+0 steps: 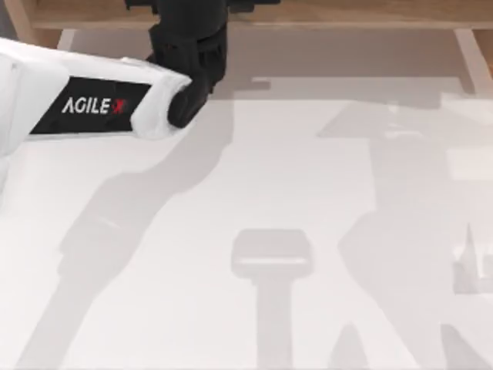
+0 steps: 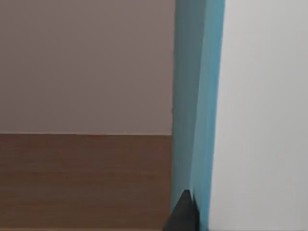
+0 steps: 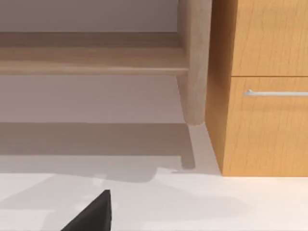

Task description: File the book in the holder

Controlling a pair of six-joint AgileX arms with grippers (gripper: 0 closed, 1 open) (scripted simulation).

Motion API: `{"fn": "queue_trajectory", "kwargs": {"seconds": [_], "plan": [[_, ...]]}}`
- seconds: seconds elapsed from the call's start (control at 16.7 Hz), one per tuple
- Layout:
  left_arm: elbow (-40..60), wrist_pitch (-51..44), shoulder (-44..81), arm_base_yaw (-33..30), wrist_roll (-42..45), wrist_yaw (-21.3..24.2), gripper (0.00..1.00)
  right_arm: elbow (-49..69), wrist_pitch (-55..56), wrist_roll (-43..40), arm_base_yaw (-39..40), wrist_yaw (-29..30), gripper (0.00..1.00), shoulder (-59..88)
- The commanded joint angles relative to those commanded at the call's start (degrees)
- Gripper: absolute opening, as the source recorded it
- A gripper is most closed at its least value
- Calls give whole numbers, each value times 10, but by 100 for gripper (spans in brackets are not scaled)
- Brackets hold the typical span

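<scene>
One arm of ours, the left arm [image 1: 92, 104], reaches across the top view's upper left over the white table [image 1: 254, 177], its black wrist near the far wooden edge; we cannot tell there how its fingers stand.

At the left wrist, the book [image 2: 262, 110] stands upright and close, teal edge toward a dark fingertip [image 2: 183, 214] touching it; whether it is clamped we cannot tell.

At the right wrist, a dark fingertip [image 3: 94, 214] hangs over the table near a wooden cabinet [image 3: 264, 86].
</scene>
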Motion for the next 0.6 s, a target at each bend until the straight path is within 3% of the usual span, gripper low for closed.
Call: {"fn": "queue_trajectory", "kwargs": {"seconds": [0.6], "plan": [[5, -12, -7, -2, 1, 0, 0, 0, 0, 0, 0, 0, 100, 0]]}}
